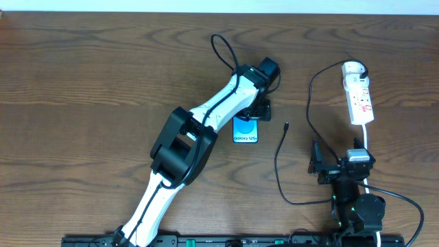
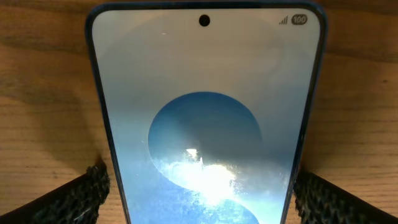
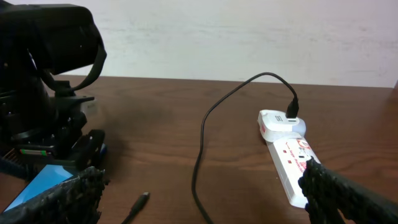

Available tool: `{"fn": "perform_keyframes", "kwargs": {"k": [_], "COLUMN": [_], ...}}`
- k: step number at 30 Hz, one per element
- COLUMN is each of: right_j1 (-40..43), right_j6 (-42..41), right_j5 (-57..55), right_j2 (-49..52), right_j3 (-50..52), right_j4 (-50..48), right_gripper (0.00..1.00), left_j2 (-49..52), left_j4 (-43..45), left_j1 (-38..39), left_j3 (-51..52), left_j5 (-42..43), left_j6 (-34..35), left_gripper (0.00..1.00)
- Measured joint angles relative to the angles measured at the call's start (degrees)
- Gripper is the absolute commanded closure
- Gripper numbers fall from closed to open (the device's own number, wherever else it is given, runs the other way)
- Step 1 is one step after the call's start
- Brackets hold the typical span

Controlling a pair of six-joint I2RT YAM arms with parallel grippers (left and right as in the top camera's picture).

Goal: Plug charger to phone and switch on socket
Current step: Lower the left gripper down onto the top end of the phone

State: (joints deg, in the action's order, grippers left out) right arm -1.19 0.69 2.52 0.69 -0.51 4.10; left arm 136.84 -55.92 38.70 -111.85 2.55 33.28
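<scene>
phone (image 1: 245, 130) mid-table, straddled by wide-open left gripper (image 1: 250, 113); charger tip (image 1: 286, 126) loose on the table near its right; right gripper (image 1: 319, 165) released, empty; socket (image 1: 359, 99) far right; step: steadying phone, next likely pinching the tip.

phone (image 1: 245, 130) left of charger tip (image 1: 286, 126), socket (image 1: 359, 96) further right

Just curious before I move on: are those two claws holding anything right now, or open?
Left gripper: open, straddling the phone.
Right gripper: open, holding nothing.
</scene>
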Motion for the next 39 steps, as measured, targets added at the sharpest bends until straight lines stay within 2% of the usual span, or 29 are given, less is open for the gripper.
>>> {"fn": "perform_keyframes", "kwargs": {"k": [14,17,39], "right_j1": [0.0,0.0,0.0], "right_j6": [0.0,0.0,0.0], "right_j5": [0.0,0.0,0.0], "right_j2": [0.0,0.0,0.0], "right_j3": [0.0,0.0,0.0], "right_j4": [0.0,0.0,0.0], "right_gripper": [0.01,0.01,0.01], "left_j2": [0.0,0.0,-0.7], "left_j4": [0.1,0.1,0.5], "left_j1": [0.0,0.0,-0.1], "left_j3": [0.0,0.0,0.8], "left_j5": [-0.2,-0.3,-0.3], "left_j6": [0.2,0.2,0.3], "left_gripper": [0.1,0.17,0.18]}}
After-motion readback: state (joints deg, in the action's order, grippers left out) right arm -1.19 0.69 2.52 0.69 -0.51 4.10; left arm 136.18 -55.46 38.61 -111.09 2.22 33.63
